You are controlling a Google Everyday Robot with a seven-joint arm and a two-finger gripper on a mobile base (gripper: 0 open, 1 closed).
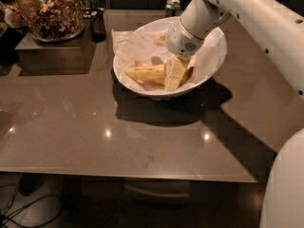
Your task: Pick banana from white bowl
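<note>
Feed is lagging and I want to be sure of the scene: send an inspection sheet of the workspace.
Surface: glossy brown table with light reflections and the arm's shadow.
Job's things: banana lies in the paper-lined bowl; an orange banana lies partly hidden beside it.
Clutter: jar of snacks far left; green can behind the bowl.
Grippers: gripper is down inside the bowl, at the banana's right end.
Cables: cables on the floor, below the table's left front.
Surroundings: dark, with cabinets behind and floor below dimly seen.
</note>
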